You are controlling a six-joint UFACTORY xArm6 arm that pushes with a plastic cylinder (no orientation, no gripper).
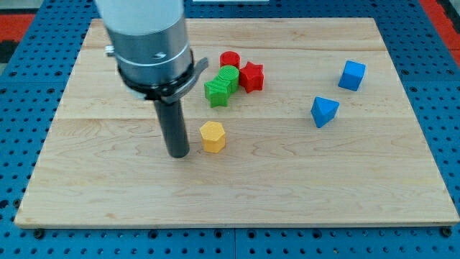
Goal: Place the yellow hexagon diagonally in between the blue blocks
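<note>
Yellow hexagon block [212, 136] sits just right of my tip [179, 154]; the bare rod holds nothing. Blue cube [352, 75] and blue triangular block [324, 111] lie well right.

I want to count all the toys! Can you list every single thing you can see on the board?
yellow hexagon: one, yellow, middle of the board.
green blocks: two, green, touching, above the hexagon; shapes unclear.
red cylinder: one, red, above the green pair.
red star: one, red, right of the green pair.
blue cube: one, blue, upper right.
blue triangular block: one, blue, below-left of the cube.
wooden board: one, pale wood, on a blue pegboard.
my tip: one, dark, just left of the hexagon.
</note>
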